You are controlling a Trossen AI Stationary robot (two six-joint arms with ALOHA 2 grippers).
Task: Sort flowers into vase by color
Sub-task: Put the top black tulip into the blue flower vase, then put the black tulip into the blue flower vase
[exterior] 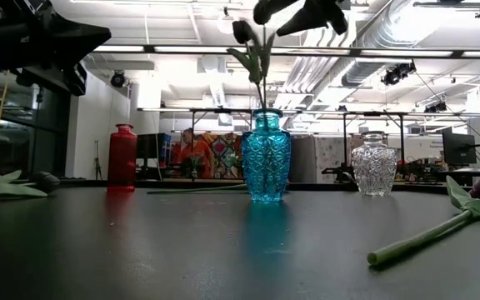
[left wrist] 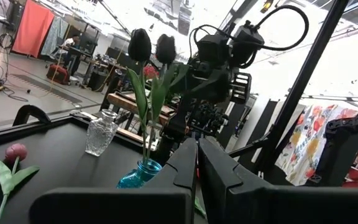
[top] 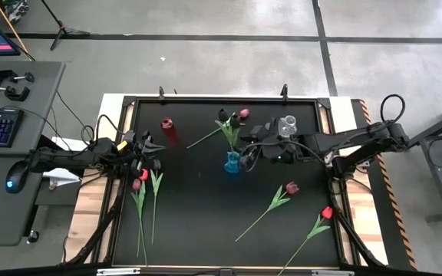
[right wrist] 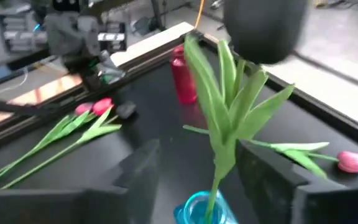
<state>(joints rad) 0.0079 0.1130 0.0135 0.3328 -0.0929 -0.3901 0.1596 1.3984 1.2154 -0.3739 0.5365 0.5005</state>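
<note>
The black table [top: 206, 230] fills the high view, with the two dark arms reaching in from either side. The right gripper [top: 245, 147] hangs just above the blue vase [top: 233, 162], its fingers [right wrist: 272, 177] spread wide on either side of a stem, touching nothing. Directly between those fingers, two dark tulips [left wrist: 151, 46] stand upright in the blue vase; from above only their green leaves are plain. Just beyond the right gripper stands the clear glass vase [top: 287, 126], and past the blue vase, farther from the gripper, the red vase [top: 167, 125]. A maroon tulip [top: 239, 116] lies flat near the clear vase, behind the gripper. Toward the table's front, well apart from the right gripper, lie another maroon tulip [top: 289, 188] and a red tulip [top: 326, 213]. The left gripper [top: 150, 146] waits near the left edge, its fingers [left wrist: 182, 165] closed together on nothing. Just beside it lie three more flowers [top: 142, 182]: a red head, a maroon one and, probably, a dark one.
</note>
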